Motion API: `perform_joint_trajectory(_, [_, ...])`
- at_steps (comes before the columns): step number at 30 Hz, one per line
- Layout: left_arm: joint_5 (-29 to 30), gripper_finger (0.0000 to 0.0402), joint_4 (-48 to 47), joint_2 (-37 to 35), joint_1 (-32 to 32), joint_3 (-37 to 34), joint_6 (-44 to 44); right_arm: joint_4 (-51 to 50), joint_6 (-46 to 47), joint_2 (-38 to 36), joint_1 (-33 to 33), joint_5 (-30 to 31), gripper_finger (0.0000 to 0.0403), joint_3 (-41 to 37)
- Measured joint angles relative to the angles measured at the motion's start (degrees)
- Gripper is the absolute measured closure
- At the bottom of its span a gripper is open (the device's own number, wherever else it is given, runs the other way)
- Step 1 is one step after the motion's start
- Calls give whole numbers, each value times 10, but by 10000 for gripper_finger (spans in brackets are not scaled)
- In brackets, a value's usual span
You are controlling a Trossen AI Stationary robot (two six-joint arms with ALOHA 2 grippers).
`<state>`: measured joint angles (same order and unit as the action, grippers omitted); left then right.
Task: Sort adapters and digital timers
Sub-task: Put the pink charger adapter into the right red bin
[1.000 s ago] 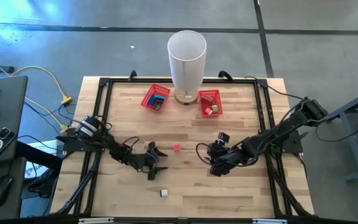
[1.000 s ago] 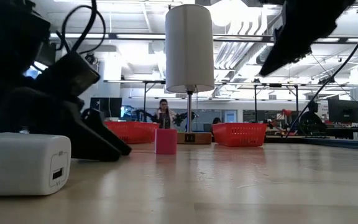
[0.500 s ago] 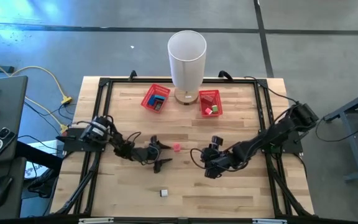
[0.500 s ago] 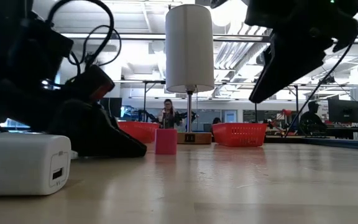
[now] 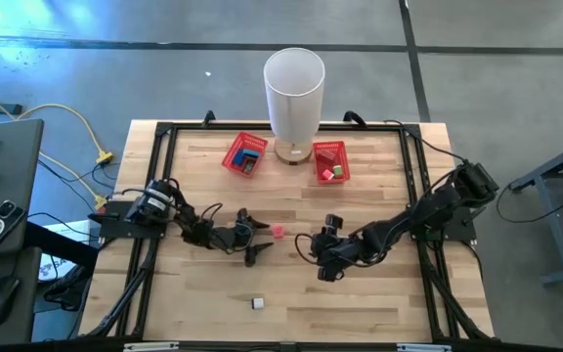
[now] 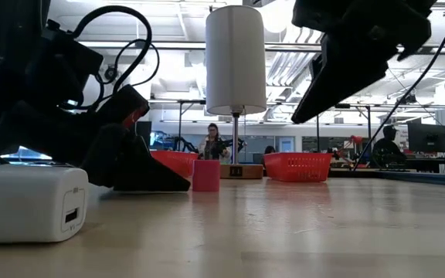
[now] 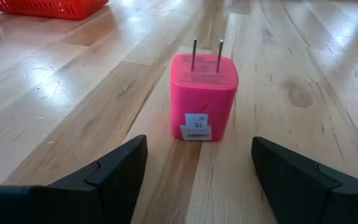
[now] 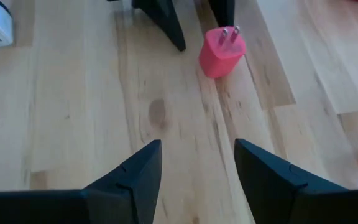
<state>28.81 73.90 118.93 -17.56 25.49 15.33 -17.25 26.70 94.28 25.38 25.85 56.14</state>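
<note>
Pink adapter [image 5: 279, 232] upright near frame centre in the high view, prongs up, just right of left gripper [image 5: 251, 242], fingers spread, holding nothing. Right gripper [image 5: 317, 256] further right, parted, empty. White adapter [image 5: 258, 303] alone lower down. Bare wood around; red baskets [image 5: 245, 154] well above.

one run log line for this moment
left gripper: open, low beside pink adapter | right gripper: open, empty, hovering | white adapter: on table, untouched

Items inside both red baskets [image 5: 245, 154] are small: blue and dark in the left, pink and green in the right.
</note>
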Motion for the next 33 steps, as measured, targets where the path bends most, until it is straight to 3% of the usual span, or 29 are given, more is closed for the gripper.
perform_joint_trajectory(13, [-1,120,-6,0,19,26,2,28,0,0,-26,-51,214,0])
perform_joint_trajectory(27, [-27,121,-7,0,41,58,-16,30,-1,0,-26,-53,214,0])
perform_joint_trajectory(33, [-47,153,-39,0,48,61,-5,29,-1,-1,-26,-53,214,0])
